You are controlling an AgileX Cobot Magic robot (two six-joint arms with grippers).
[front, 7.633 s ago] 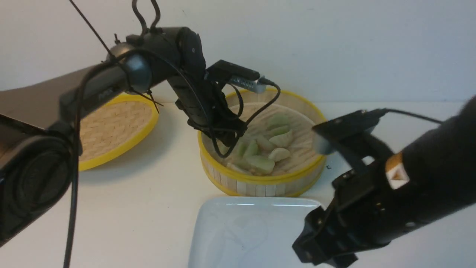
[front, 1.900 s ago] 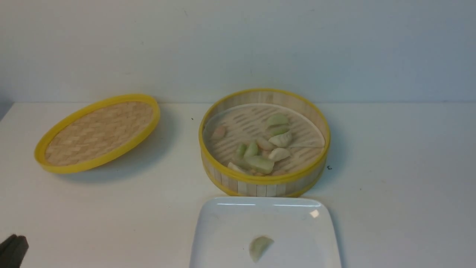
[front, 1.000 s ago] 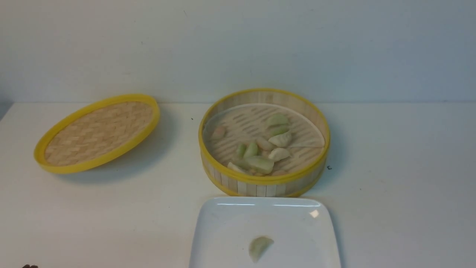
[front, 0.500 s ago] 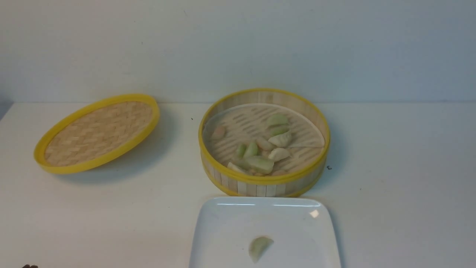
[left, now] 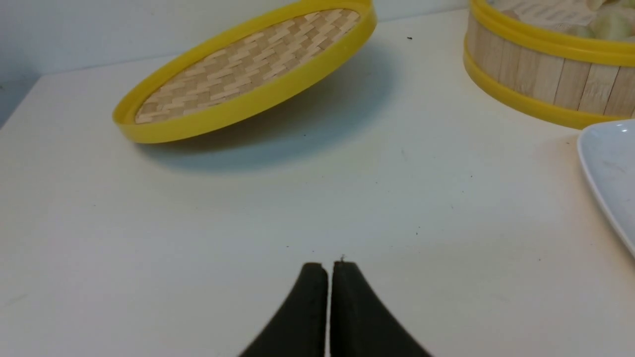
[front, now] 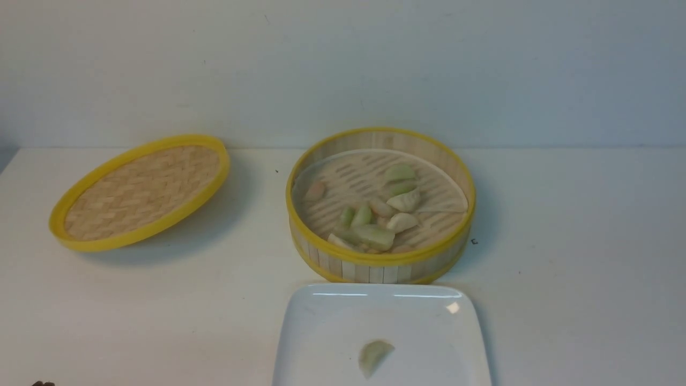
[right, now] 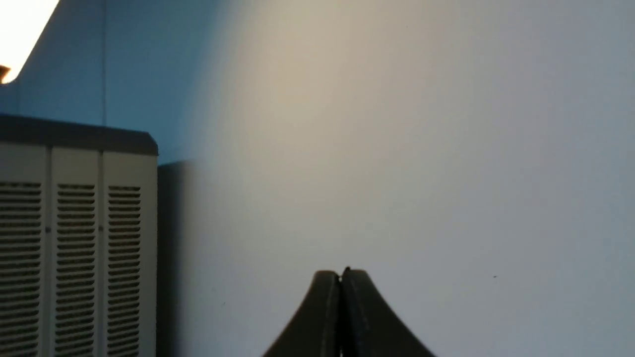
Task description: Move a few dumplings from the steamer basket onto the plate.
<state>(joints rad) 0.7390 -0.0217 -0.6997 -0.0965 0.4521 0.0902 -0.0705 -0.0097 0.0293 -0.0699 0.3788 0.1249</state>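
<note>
The steamer basket [front: 375,261] stands mid-table and holds several green, cream and pinkish dumplings [front: 375,235]. In front of it the white plate [front: 321,332] carries one pale green dumpling [front: 374,356]. Both arms are drawn back, almost out of the front view. My left gripper [left: 328,267] is shut and empty, low over the bare table near its front left, with the basket [left: 536,79] and the plate's edge [left: 610,173] off to its side. My right gripper [right: 341,272] is shut and empty and faces a blank wall.
The flat woven yellow-rimmed lid [front: 140,191] lies tilted at the back left, also in the left wrist view [left: 248,69]. A louvred white unit [right: 74,238] stands beside the wall in the right wrist view.
Since 7.6 s ago both arms have drawn back out of the front view, and one green dumpling now lies on the plate. Over the last second nothing on the table has moved.
</note>
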